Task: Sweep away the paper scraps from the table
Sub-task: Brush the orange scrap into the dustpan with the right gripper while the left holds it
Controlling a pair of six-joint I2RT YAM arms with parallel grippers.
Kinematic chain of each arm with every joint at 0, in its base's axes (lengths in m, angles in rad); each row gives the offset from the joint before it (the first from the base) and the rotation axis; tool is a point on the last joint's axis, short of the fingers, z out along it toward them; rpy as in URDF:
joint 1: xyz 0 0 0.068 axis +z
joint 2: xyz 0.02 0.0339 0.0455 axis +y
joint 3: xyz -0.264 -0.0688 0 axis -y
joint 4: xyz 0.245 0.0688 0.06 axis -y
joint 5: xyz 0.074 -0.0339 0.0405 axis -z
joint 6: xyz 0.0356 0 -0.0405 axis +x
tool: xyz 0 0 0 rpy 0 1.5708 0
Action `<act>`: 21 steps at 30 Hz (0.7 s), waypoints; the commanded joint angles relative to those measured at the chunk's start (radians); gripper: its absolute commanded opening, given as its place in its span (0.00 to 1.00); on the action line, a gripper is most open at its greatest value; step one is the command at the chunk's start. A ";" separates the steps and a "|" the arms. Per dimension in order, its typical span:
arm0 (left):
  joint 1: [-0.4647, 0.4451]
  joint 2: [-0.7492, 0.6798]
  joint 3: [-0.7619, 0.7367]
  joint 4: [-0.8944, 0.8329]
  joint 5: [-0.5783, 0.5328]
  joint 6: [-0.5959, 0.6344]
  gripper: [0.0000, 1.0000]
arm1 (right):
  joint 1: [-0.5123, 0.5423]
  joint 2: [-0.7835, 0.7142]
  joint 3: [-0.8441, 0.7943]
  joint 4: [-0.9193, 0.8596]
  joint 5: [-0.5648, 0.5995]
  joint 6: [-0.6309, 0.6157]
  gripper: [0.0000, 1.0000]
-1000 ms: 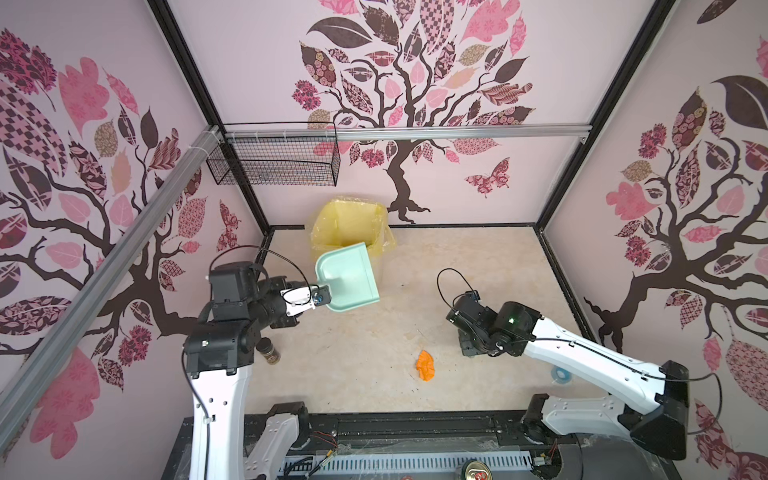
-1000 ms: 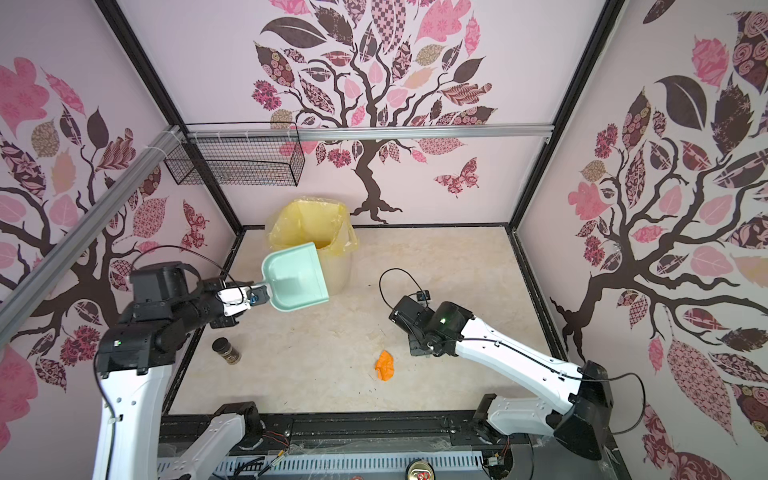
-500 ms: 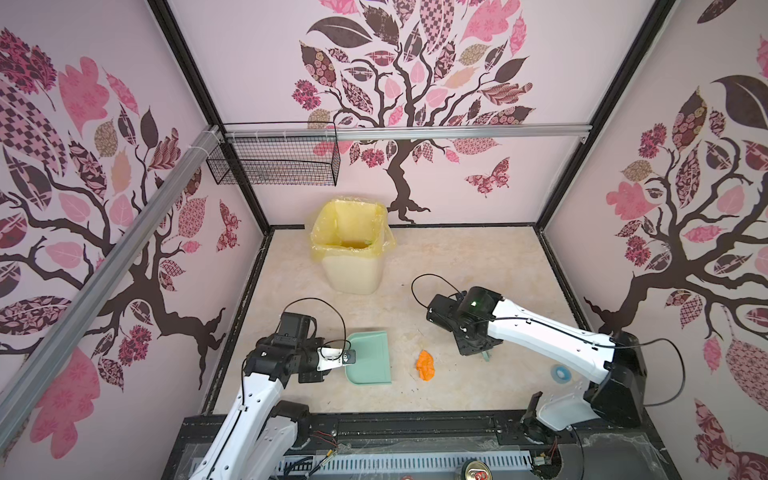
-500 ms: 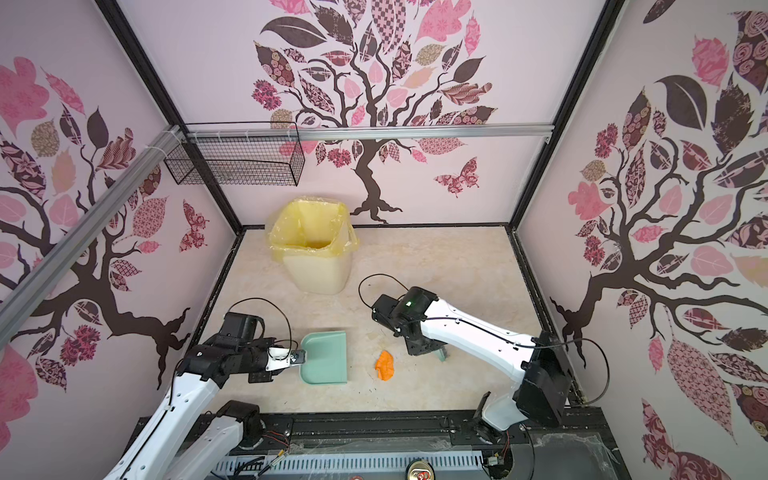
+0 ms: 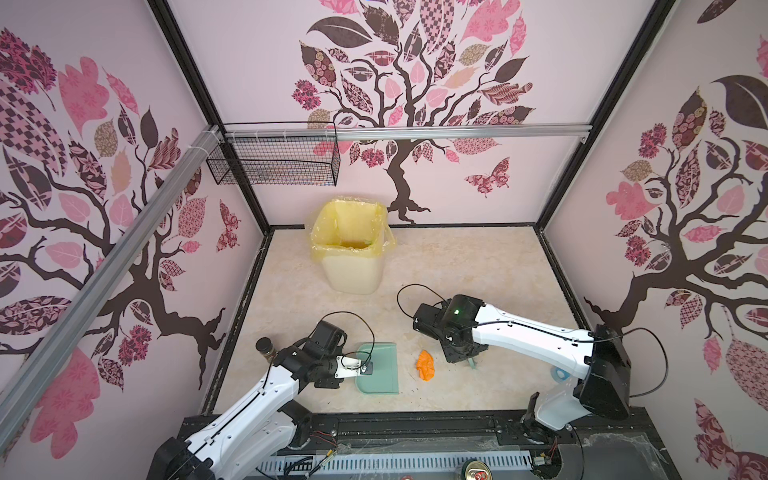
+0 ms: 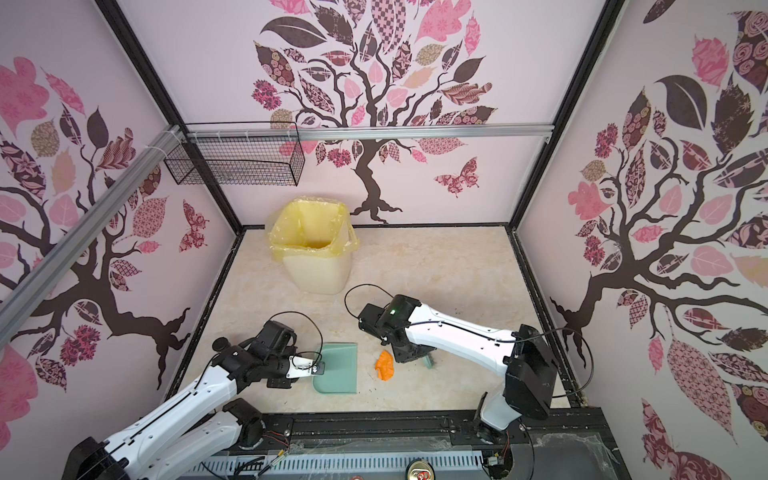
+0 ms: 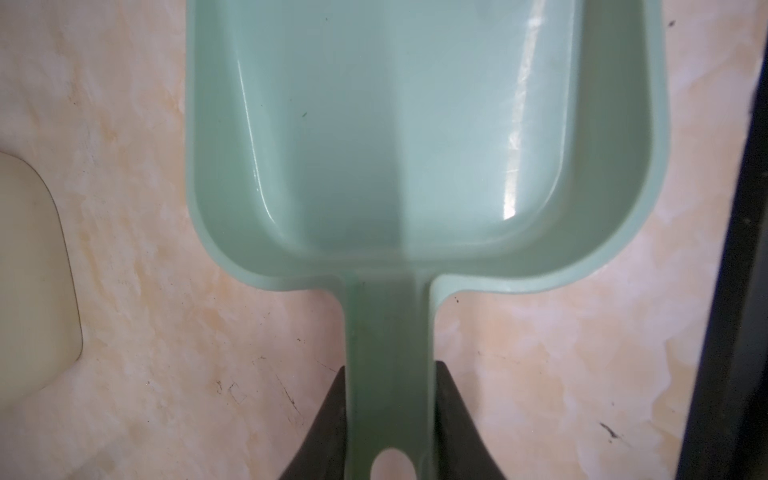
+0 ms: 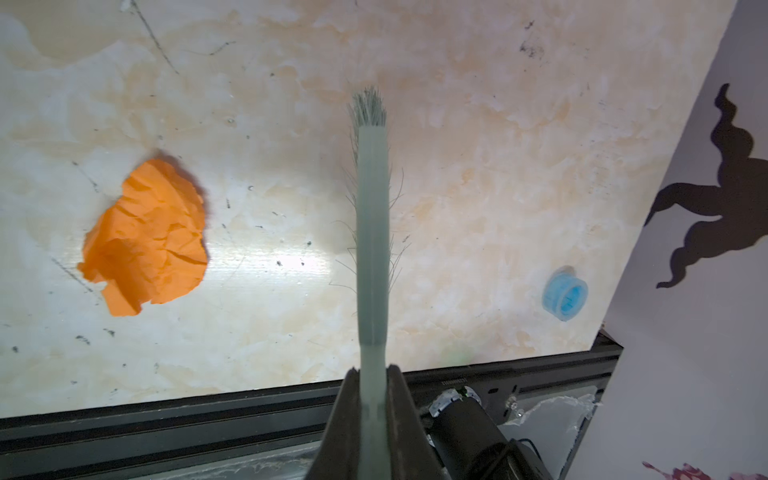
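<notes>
Lower centre: left gripper clamped on dustpan handle, pan now flat on table, back from bin. Orange paper scrap just right of lip. Right gripper pinching brush beside it. Probably final sweep.

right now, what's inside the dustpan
Nothing seen: the dustpan is bare inside; the scrap lies outside it on the table. In both top views the left gripper covers its handle end.
</notes>
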 commanded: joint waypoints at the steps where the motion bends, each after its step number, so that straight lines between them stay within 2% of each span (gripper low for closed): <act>1: -0.031 0.030 0.015 0.045 -0.049 -0.064 0.00 | 0.022 0.000 -0.007 0.096 -0.071 0.013 0.00; 9: -0.055 0.106 0.060 0.072 -0.041 -0.097 0.00 | 0.074 0.020 -0.002 0.231 -0.164 0.008 0.00; 21: -0.083 0.185 0.095 0.090 -0.058 -0.106 0.00 | 0.109 0.019 0.004 0.363 -0.223 0.014 0.00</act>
